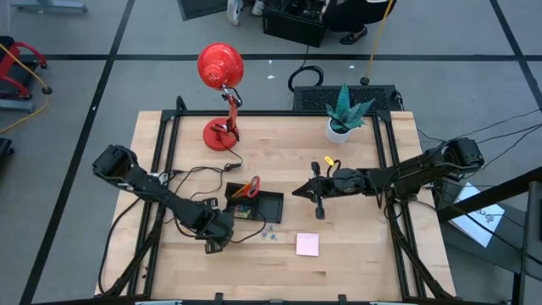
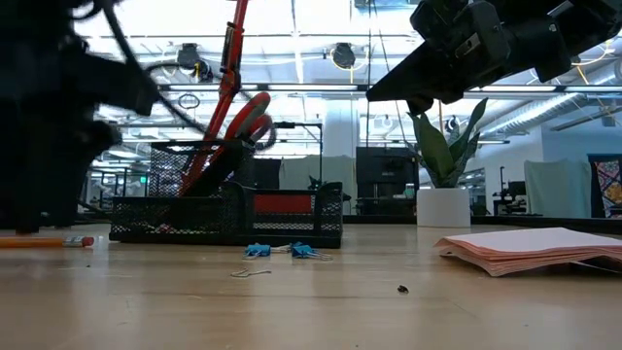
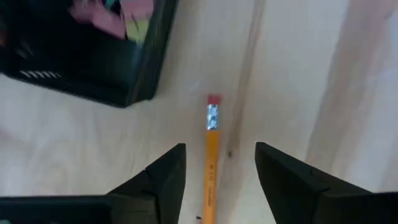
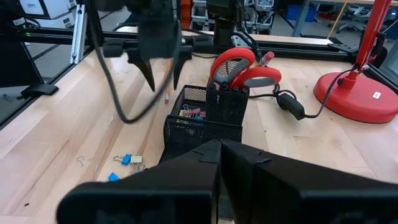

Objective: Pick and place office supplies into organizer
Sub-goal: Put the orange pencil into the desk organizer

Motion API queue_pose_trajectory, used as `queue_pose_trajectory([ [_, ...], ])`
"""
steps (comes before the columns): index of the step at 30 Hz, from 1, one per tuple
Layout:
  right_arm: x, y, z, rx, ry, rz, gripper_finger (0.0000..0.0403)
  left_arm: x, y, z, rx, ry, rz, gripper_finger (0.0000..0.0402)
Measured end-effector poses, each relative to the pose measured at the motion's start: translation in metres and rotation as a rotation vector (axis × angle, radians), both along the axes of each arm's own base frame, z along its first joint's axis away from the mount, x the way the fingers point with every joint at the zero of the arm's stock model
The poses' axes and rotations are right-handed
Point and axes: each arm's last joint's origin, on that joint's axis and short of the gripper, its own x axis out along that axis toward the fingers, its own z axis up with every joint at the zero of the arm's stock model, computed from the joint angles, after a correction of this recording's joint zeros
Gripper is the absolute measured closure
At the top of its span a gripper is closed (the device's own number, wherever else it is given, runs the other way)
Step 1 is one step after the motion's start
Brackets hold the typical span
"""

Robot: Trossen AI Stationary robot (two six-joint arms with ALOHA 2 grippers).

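From above, we see the left gripper low over the near left part of the table, just left of the organizer, a black mesh tray near the middle. Red scissors stand in the organizer's far left corner. Tiny blue clips lie just near of the organizer, and a pink pad lies to their right. The right gripper reaches in from the right and hangs just right of the organizer. A red lamp and a potted plant stand at the far edge. At table height, we see the organizer with the scissors leaning out of its tall part, the clips in front of it, the pad at right, and a pencil lying flat at far left below the dark left arm. In the left wrist view the pencil lies on the wood between the gripper's fingers, which stand apart and do not touch it; its eraser end points away, near the organizer's corner. In the right wrist view the right gripper's jaws are together and empty, facing the organizer, the scissors, the clips and the left gripper beyond.
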Motion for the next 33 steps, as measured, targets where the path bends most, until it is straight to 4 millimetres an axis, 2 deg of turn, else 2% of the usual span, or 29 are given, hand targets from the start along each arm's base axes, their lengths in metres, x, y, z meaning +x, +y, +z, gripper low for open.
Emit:
queue_pose_trajectory([
  [5,0.0,0.0,0.0,0.0,0.0,0.0,0.0399,-0.006,0.007,-0.013,-0.031,0.003,0.023,0.0216],
  [14,0.0,0.0,0.0,-0.001,-0.005,0.001,0.0399,-0.004,0.013,-0.016,-0.041,0.014,0.024,0.0251],
  [28,0.0,0.0,0.001,-0.002,-0.008,0.001,0.0399,-0.003,0.014,-0.016,-0.031,0.012,-0.011,0.039],
  [33,0.0,0.0,0.001,0.0,-0.008,0.001,0.0399,-0.003,0.014,-0.016,-0.032,0.0,-0.03,0.0373],
])
